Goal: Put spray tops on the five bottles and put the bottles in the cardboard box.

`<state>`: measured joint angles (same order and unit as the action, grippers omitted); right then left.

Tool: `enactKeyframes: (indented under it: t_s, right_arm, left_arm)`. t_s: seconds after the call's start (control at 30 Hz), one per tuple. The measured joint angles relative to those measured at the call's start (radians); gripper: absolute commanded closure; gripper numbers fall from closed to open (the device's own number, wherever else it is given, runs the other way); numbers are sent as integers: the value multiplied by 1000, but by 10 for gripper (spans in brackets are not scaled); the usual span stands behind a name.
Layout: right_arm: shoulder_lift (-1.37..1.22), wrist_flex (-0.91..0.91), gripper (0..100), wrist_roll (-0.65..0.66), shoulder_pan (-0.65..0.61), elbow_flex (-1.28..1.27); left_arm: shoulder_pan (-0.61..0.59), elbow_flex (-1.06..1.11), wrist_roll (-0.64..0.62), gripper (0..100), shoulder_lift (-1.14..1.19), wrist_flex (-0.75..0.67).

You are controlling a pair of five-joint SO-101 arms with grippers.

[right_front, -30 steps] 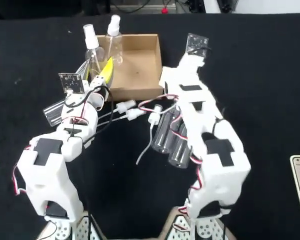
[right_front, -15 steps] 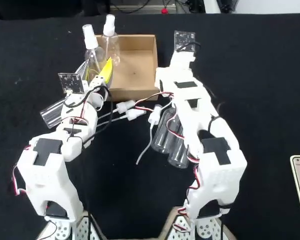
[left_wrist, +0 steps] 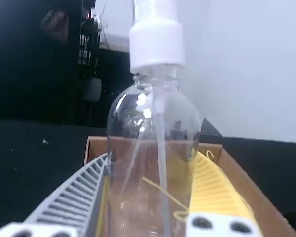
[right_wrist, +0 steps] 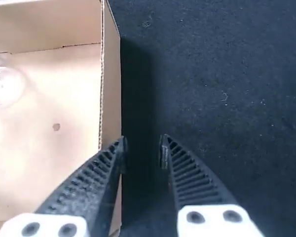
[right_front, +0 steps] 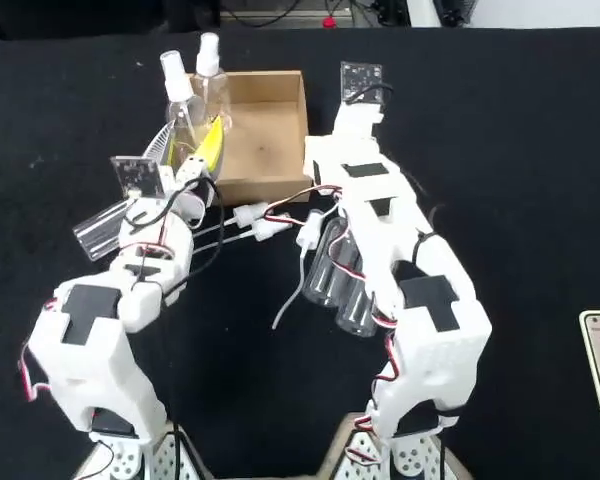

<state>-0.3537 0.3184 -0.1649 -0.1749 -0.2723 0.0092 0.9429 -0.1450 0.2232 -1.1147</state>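
A capped bottle point(left_wrist: 153, 128) is held upright in the left tool point(right_front: 190, 140), clamped low on its body between the grey and yellow fingers. It is carried at the left wall of the box point(right_front: 270, 187), and whether its base is over the inside cannot be told. A second bottle point(right_front: 210, 85), also capped, is already stood in the box's far left corner. The right tool point(right_wrist: 142, 145) is slightly parted and empty, set at the box's right wall with one finger over the inside and one over the counter point(right_front: 500, 150); whether the wall is touched cannot be told.

The step in hand is judged to be the setting of the held bottle into the box. The bottle should be kept upright and carried fully over the wall before it is lowered, so that its base is not caught on the cardboard edge. It should be put down just beside the second bottle, not against it, since a tall, light bottle is easily toppled. The grip should be let go only once the base is felt on the box floor, and the fingers then drawn straight up. The light box may slide if nudged, so it could be steadied at its right wall.

Loose tops point(right_front: 250, 213) and bare bottles point(right_front: 330, 270) are left lying on the counter for later.
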Motion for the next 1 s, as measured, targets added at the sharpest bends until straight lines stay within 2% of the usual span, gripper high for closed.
enactKeyframes:
  t_s: [0.63, 0.73, 0.83, 0.93, 1.0]
  right_arm:
    - [20, 2, 884, 6, -23, -2]
    - [87, 12, 844, 6, -23, -15]
    - [141, 17, 805, 6, -9, -60]
    - [173, 17, 805, 6, -5, -92]
    - [195, 17, 805, 6, 0, -94]
  left_arm:
    - [2, 11, 0, 830, -43, -15]
    - [2, 0, 0, 830, -43, -11]
    - [2, -61, 0, 830, -43, 87]
    - [2, -150, 0, 830, -43, 232]
    - [6, -175, 0, 831, -43, 278]
